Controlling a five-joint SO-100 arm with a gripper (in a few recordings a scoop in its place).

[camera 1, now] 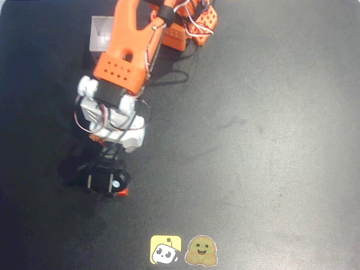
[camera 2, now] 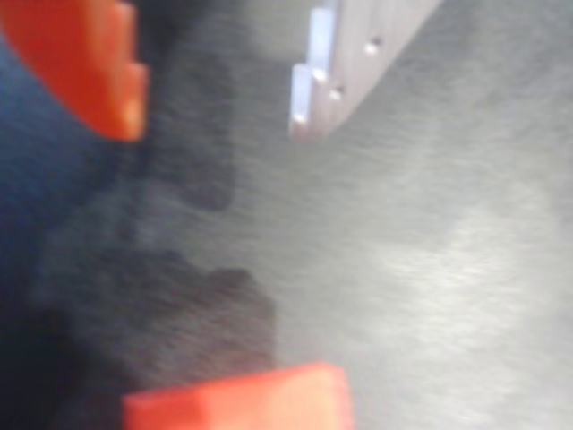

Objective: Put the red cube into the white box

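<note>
Red cube blurred at bottom edge | pincer state unclear | white box well apart

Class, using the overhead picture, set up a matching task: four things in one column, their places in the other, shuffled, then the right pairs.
Things:
1. small bright red cube
2. small square white box
3. yellow square sticker with a white robot figure
4. brown smiling blob sticker

Places:
A. upper left, partly under the orange arm
B. bottom edge, right one of the two stickers
C. peeking out beside the dark pincer, lower left
D. bottom edge, left one of the two stickers

Pairs: 1-C, 2-A, 3-D, 4-B
</note>
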